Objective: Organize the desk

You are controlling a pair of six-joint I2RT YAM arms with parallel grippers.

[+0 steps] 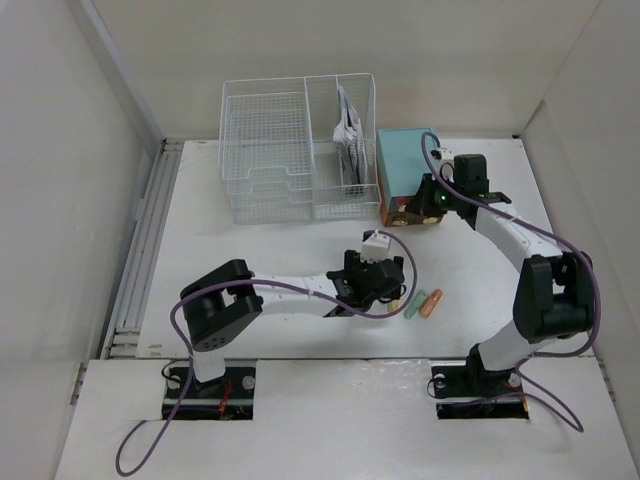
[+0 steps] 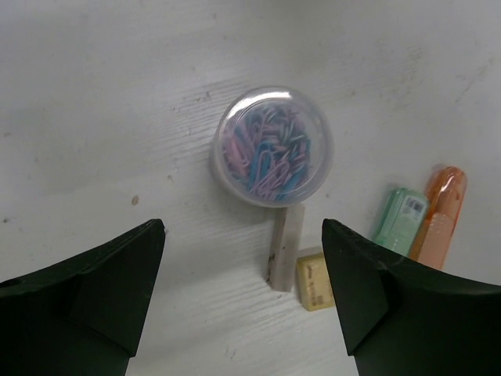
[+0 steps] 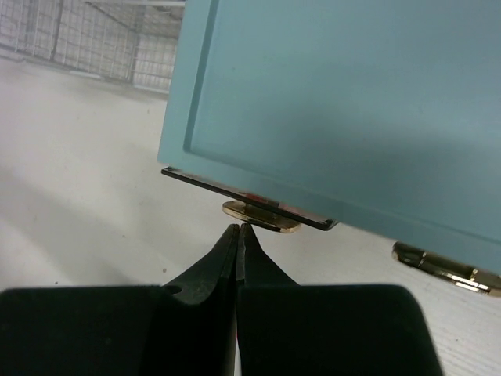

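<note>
The white desk [image 1: 250, 260] holds a clear round tub of coloured paper clips [image 2: 272, 146], a white eraser stick [image 2: 286, 247], a small yellow eraser [image 2: 313, 280], a green case [image 2: 399, 219] and an orange case [image 2: 442, 215]. My left gripper [image 2: 243, 305] is open and hovers over the desk just near of the tub, with the erasers between its fingers. In the top view it [image 1: 375, 275] hides the tub. My right gripper [image 3: 239, 229] is shut and empty, its tips right at the gold knob [image 3: 261, 216] on the teal drawer box [image 3: 352, 102].
A white wire-mesh rack [image 1: 295, 150] with a striped cloth in its right slot stands at the back. The teal box [image 1: 405, 165] stands right of it. The green case [image 1: 415, 306] and orange case [image 1: 432, 302] lie right of the left gripper. A second gold fitting [image 3: 446, 265] shows under the box.
</note>
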